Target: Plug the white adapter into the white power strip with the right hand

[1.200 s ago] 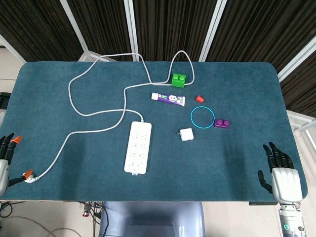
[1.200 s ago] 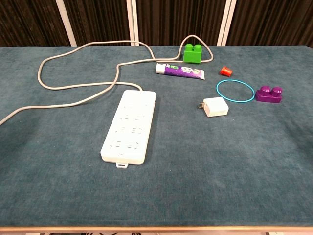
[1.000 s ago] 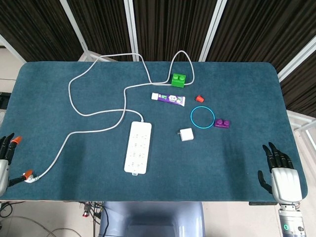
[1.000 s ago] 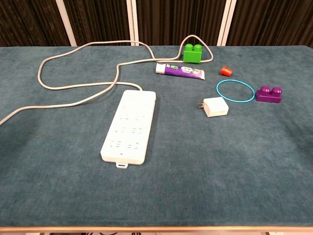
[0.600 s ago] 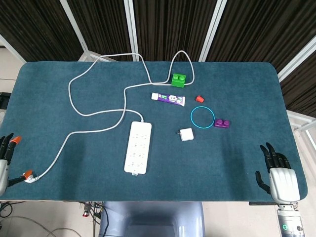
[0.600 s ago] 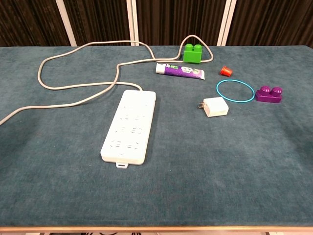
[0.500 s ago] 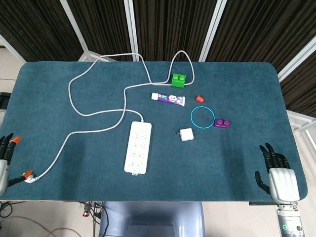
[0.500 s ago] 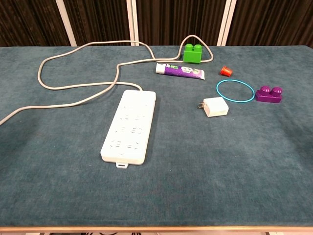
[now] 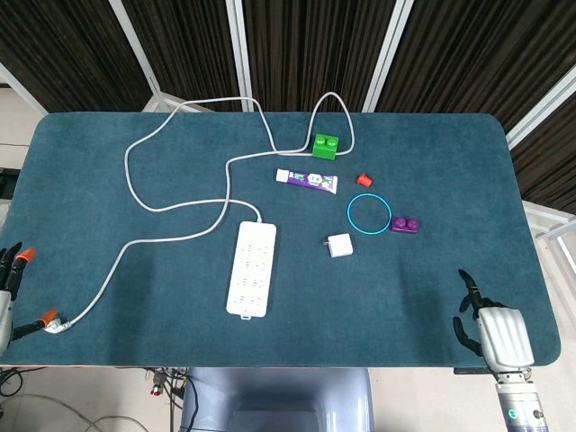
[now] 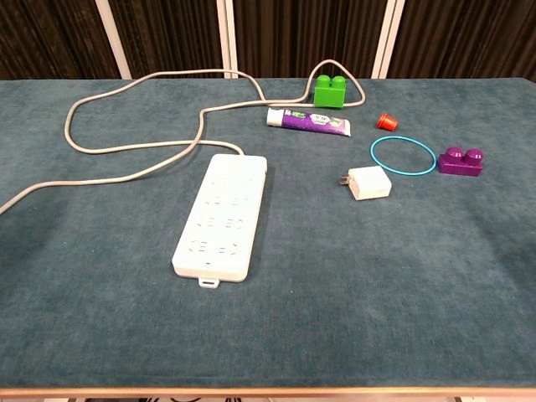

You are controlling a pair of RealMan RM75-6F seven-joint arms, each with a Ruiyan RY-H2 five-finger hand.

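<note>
Right hand (image 9: 498,333): empty, fingers apart, at table's near right edge.
Square white adapter (image 9: 339,245): flat, prongs toward long white power strip (image 9: 252,268), apart.
Left hand (image 9: 7,290): partly visible, state unclear.

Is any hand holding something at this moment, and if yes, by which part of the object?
Nothing is held. The right hand is at the near table edge, far from the white adapter. The left hand, barely visible, grips nothing visible.
</note>
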